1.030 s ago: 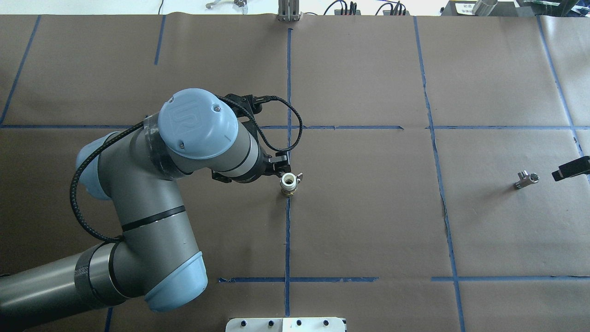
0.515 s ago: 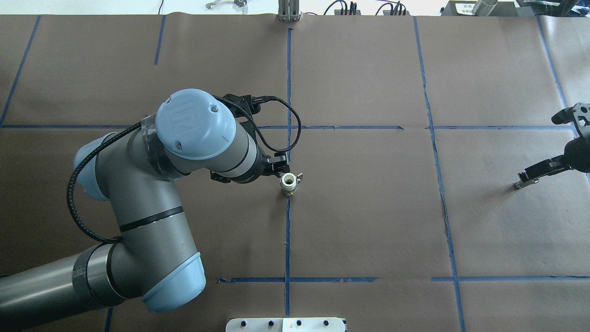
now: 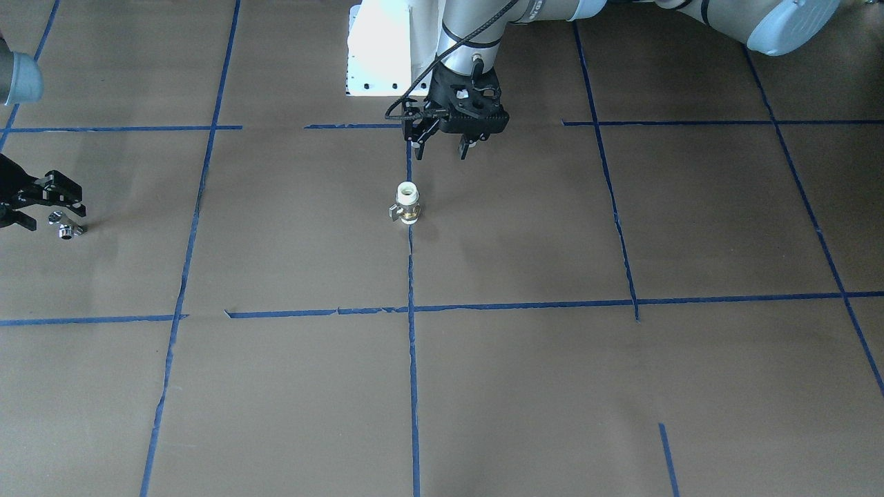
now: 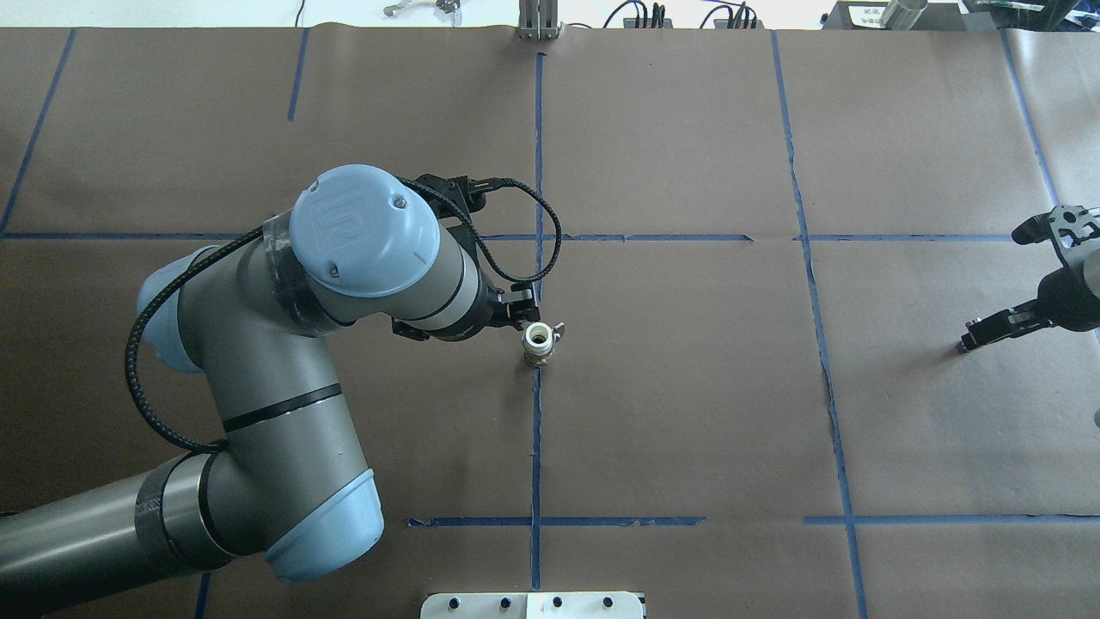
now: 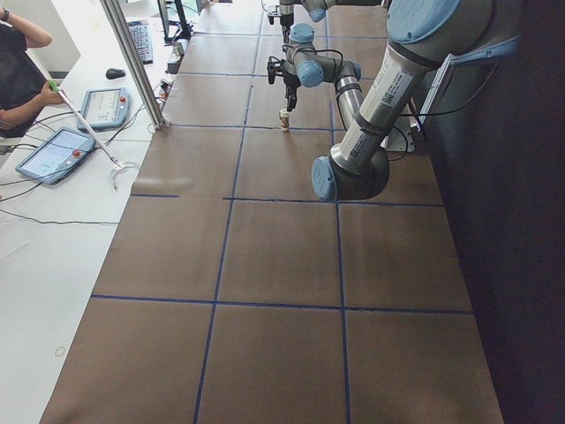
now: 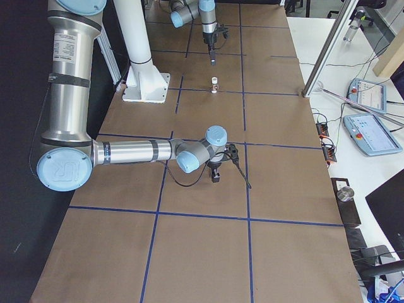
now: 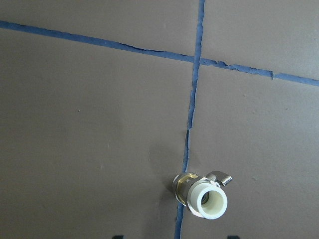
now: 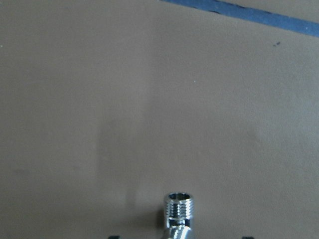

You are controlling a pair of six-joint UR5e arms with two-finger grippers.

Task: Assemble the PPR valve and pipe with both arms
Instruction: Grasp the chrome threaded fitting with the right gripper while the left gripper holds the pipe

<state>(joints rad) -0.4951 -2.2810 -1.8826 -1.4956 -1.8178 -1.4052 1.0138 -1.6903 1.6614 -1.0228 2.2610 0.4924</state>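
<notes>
Valve: we are seeing the valve (image 3: 407, 205) standing upright on its metal end near the middle of the tabletop (image 3: 552, 400), right on a blue tape line (image 3: 412, 373), with its open white end facing up and its small side handle sticking out.
Left hand: we are holding our left hand (image 3: 440, 149) above the tabletop just on the robot's side of the valve, with its fingers spread apart and gripping nothing. In the left wrist view the valve is sitting low in the picture, in line with the gap between the two fingertips.
Pipe: we are finding the pipe (image 3: 64, 226) lying on the brown paper far out on the robot's right side, well apart from the valve, with a threaded round end pointing up toward the wrist camera.
Right hand: we are keeping our right hand (image 3: 56, 215) low over the pipe with its fingers spread wide, one on each side of the pipe. We cannot tell whether either finger is touching it.
</notes>
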